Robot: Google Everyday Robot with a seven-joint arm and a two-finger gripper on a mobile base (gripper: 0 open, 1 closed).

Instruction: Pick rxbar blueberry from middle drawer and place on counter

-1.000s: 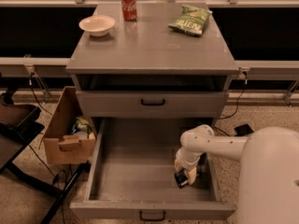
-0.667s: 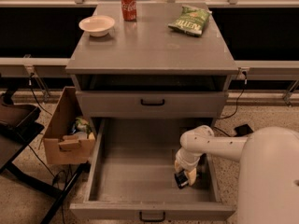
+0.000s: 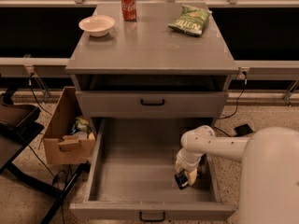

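The middle drawer (image 3: 135, 171) is pulled wide open below the cabinet, its grey floor mostly bare. My gripper (image 3: 185, 178) reaches down into its right side near the right wall. A small dark blue rxbar blueberry (image 3: 181, 179) sits at the fingertips, low by the drawer floor. The counter (image 3: 152, 45) is the flat grey top of the cabinet, above and behind the gripper.
On the counter stand a white bowl (image 3: 96, 25), a red soda can (image 3: 128, 4) and a green chip bag (image 3: 190, 20). A shut shallower drawer (image 3: 153, 102) lies above the open one. A cardboard box (image 3: 67, 132) sits on the floor at left. A black stand (image 3: 18, 125) is far left.
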